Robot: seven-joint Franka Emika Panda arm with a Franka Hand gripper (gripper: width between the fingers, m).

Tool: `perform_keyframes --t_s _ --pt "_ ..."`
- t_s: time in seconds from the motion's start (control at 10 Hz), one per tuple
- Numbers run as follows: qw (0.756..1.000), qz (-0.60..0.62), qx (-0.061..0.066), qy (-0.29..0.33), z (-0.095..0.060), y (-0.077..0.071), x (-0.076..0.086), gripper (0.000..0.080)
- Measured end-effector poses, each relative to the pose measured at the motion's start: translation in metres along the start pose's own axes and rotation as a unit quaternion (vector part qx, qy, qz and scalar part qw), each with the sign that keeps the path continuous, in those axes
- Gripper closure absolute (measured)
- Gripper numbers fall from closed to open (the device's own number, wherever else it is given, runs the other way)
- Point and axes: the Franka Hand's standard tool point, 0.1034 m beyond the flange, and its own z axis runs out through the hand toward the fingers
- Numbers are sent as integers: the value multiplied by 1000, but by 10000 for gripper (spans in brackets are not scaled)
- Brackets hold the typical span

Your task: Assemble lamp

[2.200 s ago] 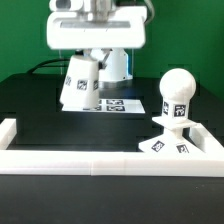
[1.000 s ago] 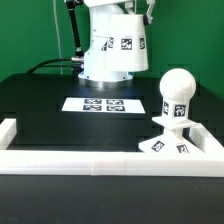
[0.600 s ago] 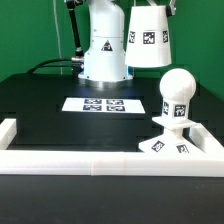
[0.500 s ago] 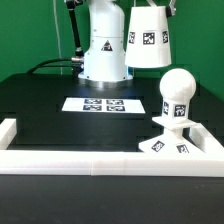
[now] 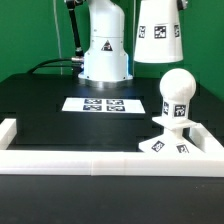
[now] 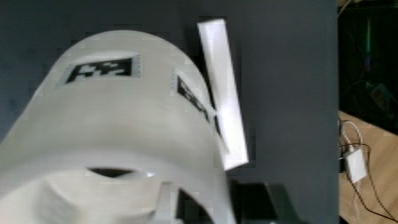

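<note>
A: What is the biggest thing we see here?

B: The black table (image 5: 50, 110), with a white rail (image 5: 90, 160) along its near edge. At the back stands the robot's white pedestal (image 5: 103, 45), and on the table in front of it lies the flat marker board (image 5: 103, 104).

A: And the lamp parts?

B: We see the shade (image 5: 160, 32) up in the air, above the bulb and slightly toward the exterior view's left of it, with clear space between the two. It hangs upright, wide end down, a square tag on its side. The wrist view shows the same shade (image 6: 134, 130) close up, filling most of the picture, with the white rail (image 6: 222, 95) beyond it.

A: The bulb and base?

B: The round bulb (image 5: 177, 92) stands upright on its short stem on the flat base (image 5: 170, 142), at the exterior view's right, close behind the rail.

A: What about the gripper?

B: Its fingers (image 6: 169, 200) show in the wrist view and, just barely, at the top of the exterior view, at the shade's narrow end. We take it that they hold the shade, since it hangs free, and they stand nearly closed.
</note>
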Motion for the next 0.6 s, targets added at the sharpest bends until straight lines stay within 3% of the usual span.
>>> perform_keyframes --t_s 0.4,0.6 --pt "999 -30 0 26 17 -25 27 754" --pt "999 -38 -4 22 31 -24 31 754"
